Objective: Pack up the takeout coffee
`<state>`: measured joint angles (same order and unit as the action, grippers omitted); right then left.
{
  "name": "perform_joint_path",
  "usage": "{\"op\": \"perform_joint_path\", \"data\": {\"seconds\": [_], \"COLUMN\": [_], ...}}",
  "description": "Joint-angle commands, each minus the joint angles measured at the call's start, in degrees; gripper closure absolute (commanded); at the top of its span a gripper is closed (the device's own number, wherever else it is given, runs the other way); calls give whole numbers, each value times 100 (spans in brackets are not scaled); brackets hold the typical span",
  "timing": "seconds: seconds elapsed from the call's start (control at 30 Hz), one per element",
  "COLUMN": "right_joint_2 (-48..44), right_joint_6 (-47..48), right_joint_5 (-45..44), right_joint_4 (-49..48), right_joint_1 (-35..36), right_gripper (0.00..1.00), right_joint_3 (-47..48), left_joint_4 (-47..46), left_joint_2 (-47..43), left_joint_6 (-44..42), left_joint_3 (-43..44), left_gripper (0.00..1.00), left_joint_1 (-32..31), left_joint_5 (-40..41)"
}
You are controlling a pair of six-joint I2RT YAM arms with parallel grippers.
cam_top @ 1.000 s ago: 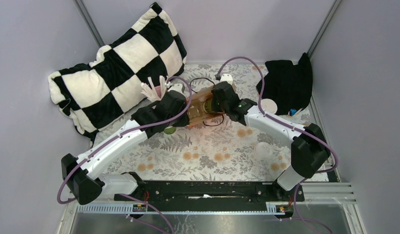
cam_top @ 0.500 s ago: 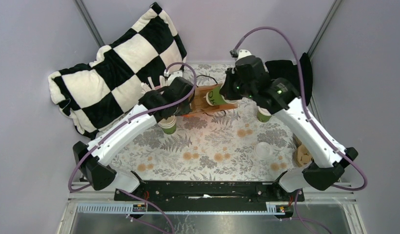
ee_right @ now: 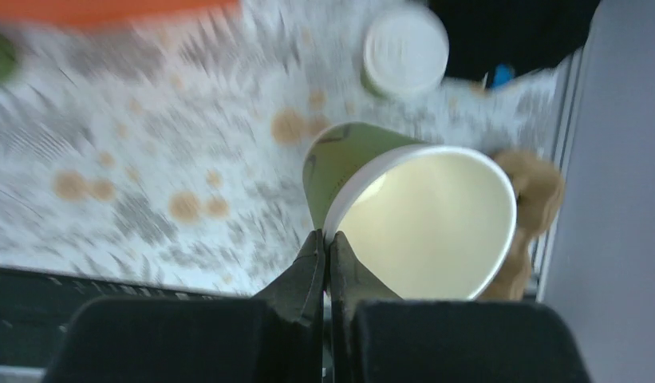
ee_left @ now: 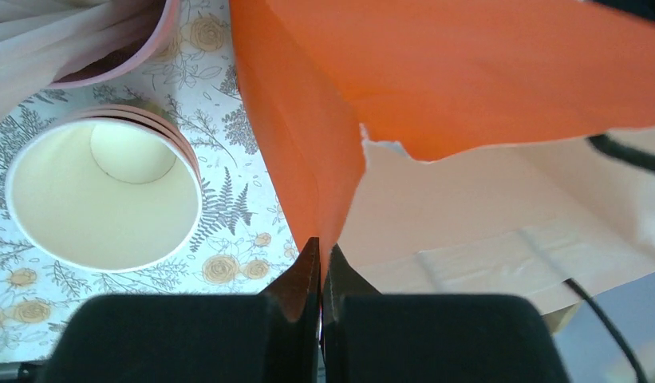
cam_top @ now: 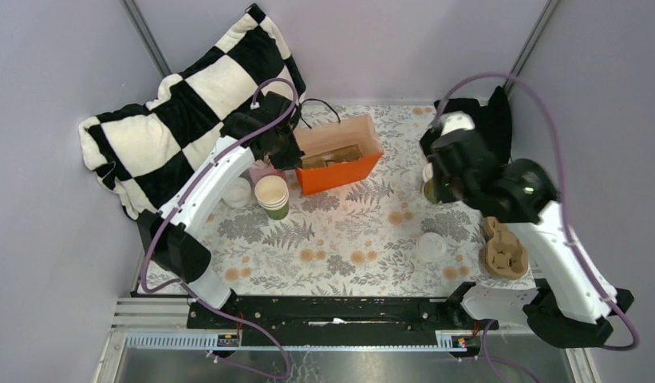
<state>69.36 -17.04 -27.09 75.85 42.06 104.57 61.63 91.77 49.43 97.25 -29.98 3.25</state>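
My left gripper (ee_left: 320, 243) is shut on the left edge of the orange paper bag (cam_top: 340, 171), which stands open at the back of the table with a brown insert showing inside. My right gripper (ee_right: 325, 239) is shut on the rim of a lidless green cup (ee_right: 340, 159) with a beige inside, held tilted above the table's right side. A takeout coffee cup with a white lid (ee_right: 405, 49) stands beyond it, near the black cloth. Another white round top (cam_top: 236, 191) sits by the pillow; I cannot tell whether it is a cup.
A stack of lidless green cups (cam_top: 272, 195) and a pink cup of white sticks (ee_left: 84, 40) stand left of the bag. A clear lid (cam_top: 432, 246) and a brown cardboard carrier (cam_top: 503, 254) lie right. A checked pillow (cam_top: 188, 112) and a black cloth (cam_top: 475, 136) are at the back.
My right arm swung from the bag to the right side, carrying the lidless green cup. My left arm drew back and left with the bag's edge, and the bag now stands open.
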Motion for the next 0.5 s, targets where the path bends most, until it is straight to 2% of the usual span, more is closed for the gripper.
{"op": "perform_joint_path", "data": {"seconds": [0.0,0.07,0.2,0.37,0.47], "right_joint_2": [93,121,436,1285,1519], "right_joint_6": [-451,-681,-904,-904,-953], "right_joint_5": [432,905,1453,1233,1205], "right_joint_4": [-142,-752,-2109,-2593,-2764], "right_joint_1": [39,40,257,504,687], "right_gripper": [100,100,100,100,96], "right_joint_3": [-1665,-2447,-3573,-3981,-4053], "left_joint_4": [79,-9,-91,-139,-130], "left_joint_2": [151,201,352,370,328], "left_joint_6": [60,45,-83,-363,-568], "left_joint_3": [470,485,642,838,1046], "left_gripper": [100,100,90,76,68], "left_joint_1": [372,573,730,768,775], "left_joint_5": [-725,-911,-1060,-1161,-1181]}}
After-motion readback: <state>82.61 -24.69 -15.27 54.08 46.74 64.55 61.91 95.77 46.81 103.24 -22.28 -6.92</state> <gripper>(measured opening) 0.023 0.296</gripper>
